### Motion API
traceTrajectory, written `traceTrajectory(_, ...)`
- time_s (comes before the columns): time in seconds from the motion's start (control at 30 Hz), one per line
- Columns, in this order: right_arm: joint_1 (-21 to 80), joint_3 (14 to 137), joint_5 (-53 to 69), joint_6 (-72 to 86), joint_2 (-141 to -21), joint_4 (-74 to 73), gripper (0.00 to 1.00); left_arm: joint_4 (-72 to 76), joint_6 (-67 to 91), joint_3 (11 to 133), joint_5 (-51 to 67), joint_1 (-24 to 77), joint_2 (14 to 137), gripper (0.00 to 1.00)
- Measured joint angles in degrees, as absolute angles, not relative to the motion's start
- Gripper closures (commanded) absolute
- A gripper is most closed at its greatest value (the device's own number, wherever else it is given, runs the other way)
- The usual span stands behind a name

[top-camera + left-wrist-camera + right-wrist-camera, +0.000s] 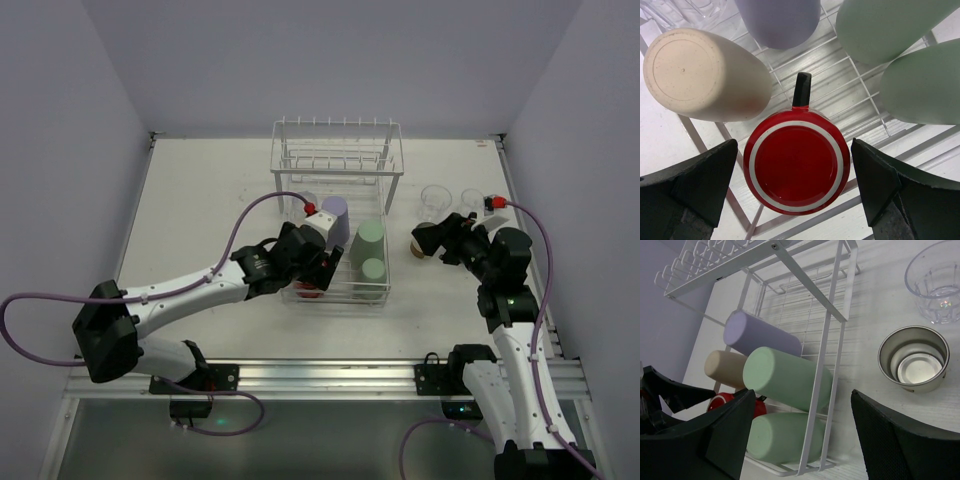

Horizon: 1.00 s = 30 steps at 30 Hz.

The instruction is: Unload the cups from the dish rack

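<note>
The white dish rack (pixel 337 150) stands mid-table. In its low basket lie a lavender cup (pixel 335 218), two pale green cups (pixel 369 238) (pixel 372 272), a tan cup (pixel 700 75) and a red cup (pixel 796 165) with a white ring on its base and a black part behind it. My left gripper (pixel 794 152) is open above the red cup, not touching it. My right gripper (pixel 801 400) is open and empty, right of the rack (pixel 832 305), over the table. A clear cup (pixel 685 10) lies at the basket's far end.
On the table right of the rack stand a metal cup (pixel 913 359) and a clear tumbler (pixel 935 287). The top view shows two clear tumblers (pixel 435 200) (pixel 472 200) there. The rack's raised pronged shelf (pixel 335 128) is at the back. Walls enclose the table.
</note>
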<state>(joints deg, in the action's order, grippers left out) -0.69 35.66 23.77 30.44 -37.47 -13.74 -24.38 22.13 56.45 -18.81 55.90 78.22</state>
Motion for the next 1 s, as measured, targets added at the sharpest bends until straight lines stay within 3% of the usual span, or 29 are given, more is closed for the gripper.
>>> traceTrajectory(0.3,-0.7,35.7,25.1,30.5,-38.5,-13.8,0.1,-24.1,22.1,58.8,-20.2,55.4,83.1,0.0)
traceTrajectory(1.0,0.5,35.7,26.7,30.4,-38.6,-13.8,0.05,-41.3,23.5,65.1,-21.8,56.0,80.4,0.0)
